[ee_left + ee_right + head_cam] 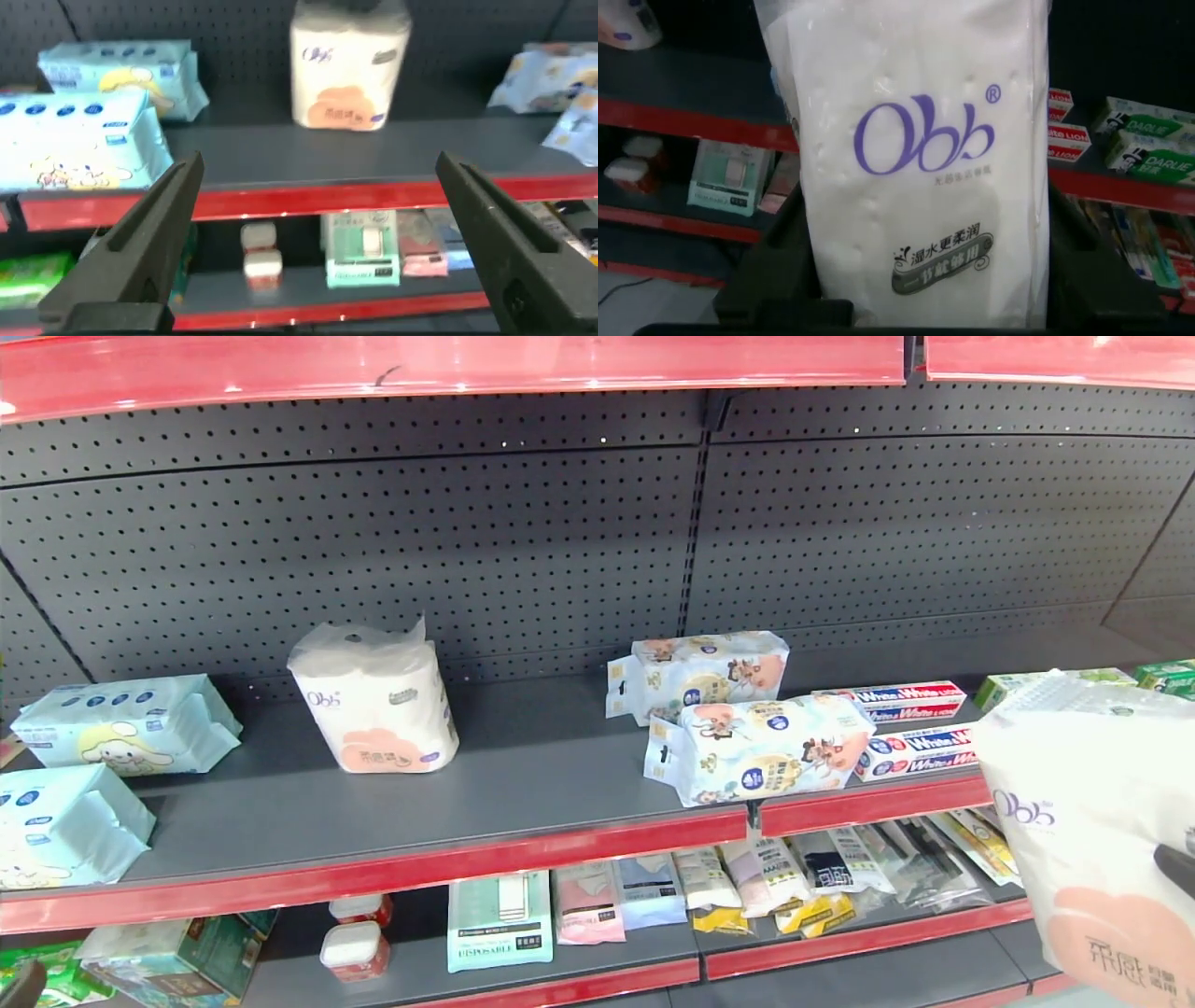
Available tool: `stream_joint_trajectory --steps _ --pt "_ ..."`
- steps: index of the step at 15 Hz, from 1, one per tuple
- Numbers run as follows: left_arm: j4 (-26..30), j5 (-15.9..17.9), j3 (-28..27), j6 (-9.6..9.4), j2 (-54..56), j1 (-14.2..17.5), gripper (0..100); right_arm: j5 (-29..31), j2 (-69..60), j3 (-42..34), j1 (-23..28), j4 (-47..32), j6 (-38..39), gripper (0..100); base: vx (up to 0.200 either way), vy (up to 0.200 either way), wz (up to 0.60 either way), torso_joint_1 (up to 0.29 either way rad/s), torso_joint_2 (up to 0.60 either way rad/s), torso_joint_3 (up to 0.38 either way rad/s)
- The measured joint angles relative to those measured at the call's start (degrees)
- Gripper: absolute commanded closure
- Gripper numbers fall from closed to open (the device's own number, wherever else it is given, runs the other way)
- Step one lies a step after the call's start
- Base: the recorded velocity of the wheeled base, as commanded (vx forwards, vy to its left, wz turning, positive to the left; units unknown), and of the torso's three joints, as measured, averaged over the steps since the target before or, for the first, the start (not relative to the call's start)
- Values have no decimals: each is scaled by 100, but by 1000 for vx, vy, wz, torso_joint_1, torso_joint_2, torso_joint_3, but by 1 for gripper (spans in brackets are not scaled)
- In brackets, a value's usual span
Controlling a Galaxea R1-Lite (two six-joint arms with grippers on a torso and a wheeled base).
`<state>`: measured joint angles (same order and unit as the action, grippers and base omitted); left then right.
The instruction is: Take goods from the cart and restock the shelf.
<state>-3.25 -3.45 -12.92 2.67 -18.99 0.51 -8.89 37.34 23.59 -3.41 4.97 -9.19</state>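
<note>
My right gripper (920,271) is shut on a white toilet-roll pack (915,159) with a peach patch; in the head view that pack (1092,840) hangs at the lower right, in front of the shelf's right end, with a dark finger (1174,868) across it. A matching toilet-roll pack (375,702) stands upright on the grey shelf (485,784), left of centre, and also shows in the left wrist view (348,65). My left gripper (322,243) is open and empty, held low in front of the shelf's red edge (308,196).
Blue tissue packs (121,723) lie at the shelf's left end, two printed wipe packs (756,747) right of centre, toothpaste boxes (910,728) and green boxes (1167,677) further right. The lower shelf (597,952) holds small packets. Bare shelf lies between the standing pack and the wipes.
</note>
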Motion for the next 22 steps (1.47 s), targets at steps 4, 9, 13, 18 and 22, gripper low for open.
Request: stream_joint_trajectory --steps 4,9,13,18,22 --pt "-766 -73 -468 69 -2569 282 0 -4 245 221 190 0 262 100 0 0 0 0 0 0" --pt "-3120 2603 -686 -2035 -5543 1844 0 -20 551 452 591 2 424 100 0 0 0 0 0 0" --pt "-3955 4645 -1414 -2795 -7274 2675 0 -4 780 601 707 38 424 100 0 0 0 0 0 0" --pt "-3188 5119 -2671 -2831 -8162 2798 0 0 920 621 847 35 394 100 0 0 0 0 0 0" --pt "-2660 5335 -3482 -2965 -8527 2782 0 2 1037 628 901 35 367 100 0 0 0 0 0 0"
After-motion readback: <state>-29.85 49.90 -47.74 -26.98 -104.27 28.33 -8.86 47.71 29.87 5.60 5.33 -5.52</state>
